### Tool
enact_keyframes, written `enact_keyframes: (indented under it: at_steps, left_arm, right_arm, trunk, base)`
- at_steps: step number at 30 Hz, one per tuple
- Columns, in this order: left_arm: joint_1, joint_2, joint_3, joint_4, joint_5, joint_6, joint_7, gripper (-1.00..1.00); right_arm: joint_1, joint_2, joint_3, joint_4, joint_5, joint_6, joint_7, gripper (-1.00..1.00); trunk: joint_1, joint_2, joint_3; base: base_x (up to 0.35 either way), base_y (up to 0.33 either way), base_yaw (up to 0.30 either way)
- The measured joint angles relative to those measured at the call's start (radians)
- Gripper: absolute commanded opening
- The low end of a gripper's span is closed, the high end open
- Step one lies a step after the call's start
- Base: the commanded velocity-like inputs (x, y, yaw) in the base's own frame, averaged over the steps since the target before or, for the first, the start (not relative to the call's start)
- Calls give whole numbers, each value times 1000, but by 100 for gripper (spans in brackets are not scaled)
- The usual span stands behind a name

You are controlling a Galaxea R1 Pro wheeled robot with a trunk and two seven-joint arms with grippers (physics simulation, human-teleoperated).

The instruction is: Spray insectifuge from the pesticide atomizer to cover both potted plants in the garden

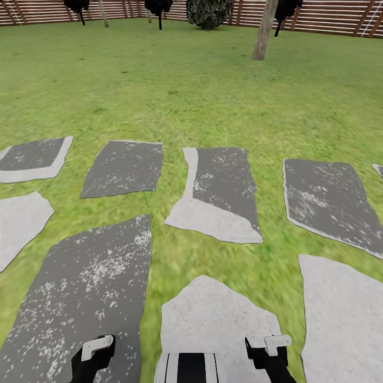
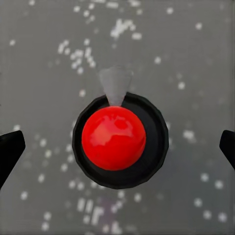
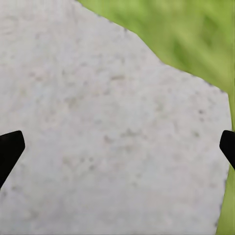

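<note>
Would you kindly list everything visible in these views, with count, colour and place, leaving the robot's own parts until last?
Lawn: one, green, around the paving, up to the fence.
Paving slabs: about ten, dark and pale grey, speckled, across the near ground.
Fence: one, brown slatted wood, along the far edge.
Tree trunk: one, grey-brown, far right of centre.
Bush: one, dark green, by the fence.
Dark plants: about three, black, along the fence.
Red ball in black ring: one, below the left wrist, identity unclear.
Left gripper: black, pale-tipped, open.
Right gripper: same, open.
</note>
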Motion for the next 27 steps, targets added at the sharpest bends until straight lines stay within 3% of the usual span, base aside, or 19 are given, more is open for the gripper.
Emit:
enact_keyframes:
  at_steps: [22,23,27]
  left_arm:
    - [1,0,0,0,0,0,0,100]
    - [1,0,0,0,0,0,0,-100]
    - [1,0,-1,0,1,0,-1,-100]
  right_arm:
    - [0,0,0,0,0,0,0,100]
    - [0,0,0,0,0,0,0,100]
    - [0,0,0,0,0,0,0,100]
  trunk:
    - [0,0,8]
    - [0,0,8]
    - [0,0,8]
  base:
    - [0,0,0]
    - [0,0,0]
    - [0,0,0]
